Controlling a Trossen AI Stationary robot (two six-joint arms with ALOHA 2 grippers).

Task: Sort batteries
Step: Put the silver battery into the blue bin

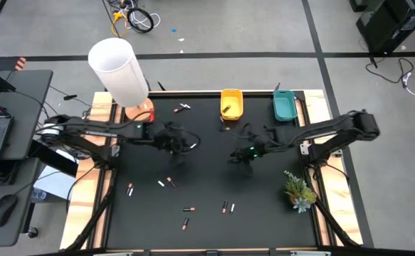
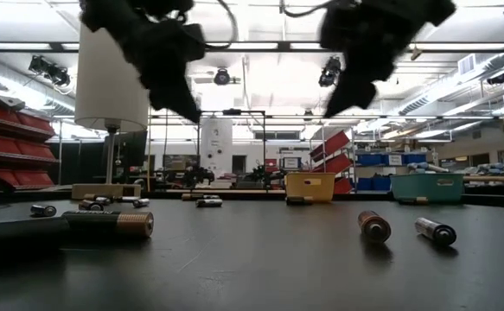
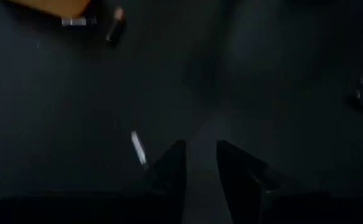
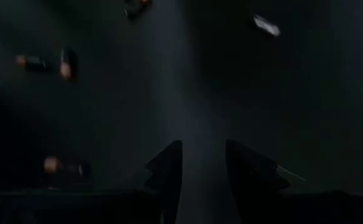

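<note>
Several batteries lie loose on the black mat: a pair (image 1: 166,183) left of the middle, four (image 1: 228,207) near the front, two (image 1: 129,189) at the left, a few (image 1: 182,108) at the back. In the low view several batteries (image 2: 374,226) rest on their sides. My left gripper (image 1: 179,146) hovers above the mat left of centre, open and holding nothing (image 3: 201,155); a white battery (image 3: 137,148) lies on the mat beyond one finger. My right gripper (image 1: 241,156) hangs right of centre, open and holding nothing (image 4: 203,155). Both stand well above the table (image 2: 182,104) (image 2: 342,99).
A yellow tray (image 1: 231,103) and a teal tray (image 1: 285,107) stand at the far edge. A tall white cylinder (image 1: 118,71) stands at the back left corner, and a small plant (image 1: 298,190) sits at the right edge. Bare mat (image 1: 207,167) lies between the grippers.
</note>
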